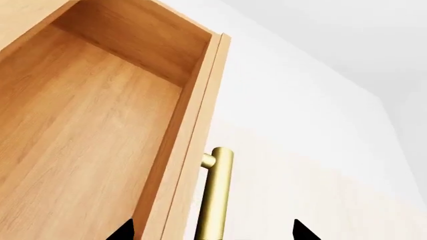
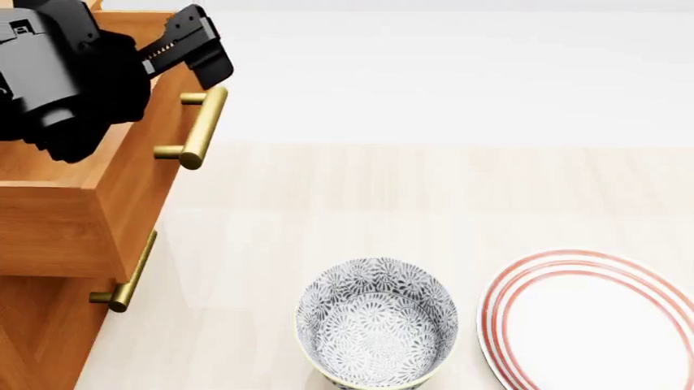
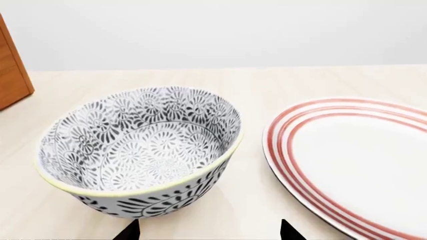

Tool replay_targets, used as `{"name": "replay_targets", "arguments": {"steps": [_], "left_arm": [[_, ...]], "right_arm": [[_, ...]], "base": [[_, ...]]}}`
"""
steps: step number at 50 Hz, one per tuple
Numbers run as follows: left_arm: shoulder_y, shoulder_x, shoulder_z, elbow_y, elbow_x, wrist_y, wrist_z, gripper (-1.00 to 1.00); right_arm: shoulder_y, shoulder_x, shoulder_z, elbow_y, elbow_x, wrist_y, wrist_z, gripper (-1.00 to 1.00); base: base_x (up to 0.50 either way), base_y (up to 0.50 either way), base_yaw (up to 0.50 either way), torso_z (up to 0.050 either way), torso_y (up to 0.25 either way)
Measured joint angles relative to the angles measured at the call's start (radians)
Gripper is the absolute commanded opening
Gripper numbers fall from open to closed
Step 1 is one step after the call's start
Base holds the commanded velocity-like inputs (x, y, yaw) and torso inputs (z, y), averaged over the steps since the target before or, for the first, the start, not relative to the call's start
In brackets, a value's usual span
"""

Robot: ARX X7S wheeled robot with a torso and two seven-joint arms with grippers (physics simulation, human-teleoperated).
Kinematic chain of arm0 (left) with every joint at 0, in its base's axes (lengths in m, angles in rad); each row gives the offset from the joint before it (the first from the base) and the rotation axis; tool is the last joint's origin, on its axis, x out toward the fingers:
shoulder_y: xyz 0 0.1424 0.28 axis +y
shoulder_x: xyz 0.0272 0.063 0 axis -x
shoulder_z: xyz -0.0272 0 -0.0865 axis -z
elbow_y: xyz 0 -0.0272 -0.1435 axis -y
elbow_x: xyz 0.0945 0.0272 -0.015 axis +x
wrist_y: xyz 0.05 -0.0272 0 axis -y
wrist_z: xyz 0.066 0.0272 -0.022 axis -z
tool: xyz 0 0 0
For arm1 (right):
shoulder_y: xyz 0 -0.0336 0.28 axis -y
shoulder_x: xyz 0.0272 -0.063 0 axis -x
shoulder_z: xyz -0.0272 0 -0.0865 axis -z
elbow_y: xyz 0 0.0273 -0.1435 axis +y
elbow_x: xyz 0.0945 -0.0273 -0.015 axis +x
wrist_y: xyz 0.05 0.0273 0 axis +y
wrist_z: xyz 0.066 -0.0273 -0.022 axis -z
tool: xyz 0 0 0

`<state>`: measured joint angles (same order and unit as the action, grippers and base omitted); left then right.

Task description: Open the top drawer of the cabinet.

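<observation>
From the head camera I see the cabinet (image 2: 49, 325) standing at the left edge of the desk (image 2: 434, 195), and the top drawer (image 2: 130, 187) is pulled well out of it, its front projecting over the desk past the drawer below. The brass bar handle (image 2: 201, 126) on that drawer front is bare. My left gripper (image 2: 193, 45) sits above the open drawer, near the far end of its front panel, and its black fingers (image 2: 201, 36) reach just over the front edge above the handle without touching it that I can make out.

My left wrist camera looks along the drawer's lighter wood interior (image 1: 80, 130) and down its front panel, with the handle (image 1: 217, 195) running between the 2 dark fingertips (image 1: 303, 232) at the frame's edge. The tips stand well apart, 1 on each side of the front panel and handle, so the left gripper is wide.

The second drawer's handle (image 2: 128, 284) lies close against the cabinet face, that drawer closed.

Near the front edge of the desk sit a patterned grey bowl (image 2: 378, 325) and, just beside it toward the right corner, a red-ringed white plate (image 2: 596, 321). My right wrist camera faces both; its 2 fingertips (image 3: 287, 231) sit apart with nothing between them, so the right gripper is wide too.
</observation>
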<state>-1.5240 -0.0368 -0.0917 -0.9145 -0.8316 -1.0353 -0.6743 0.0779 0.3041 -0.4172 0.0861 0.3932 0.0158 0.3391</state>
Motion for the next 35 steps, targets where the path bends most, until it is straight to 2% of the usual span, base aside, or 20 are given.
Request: {"name": "replay_targets", "arguments": {"steps": [11,35], "left_arm": [[0.015,0.012,0.057,0.03,-0.037,-0.032,0.03,1.0],[0.043,0.024,0.197,0.064,-0.309,0.001,-0.037,1.0]], "right_arm": [[0.001,0.001,-0.003,0.004,0.003,-0.003,-0.002,1.0],[-0.001,0.005,-0.008,0.004,0.009,-0.007,-0.001,1.0]], "base": [[0.0,0.0,0.0,0.0,0.0],[0.0,0.0,0.0,0.0,0.0]]}}
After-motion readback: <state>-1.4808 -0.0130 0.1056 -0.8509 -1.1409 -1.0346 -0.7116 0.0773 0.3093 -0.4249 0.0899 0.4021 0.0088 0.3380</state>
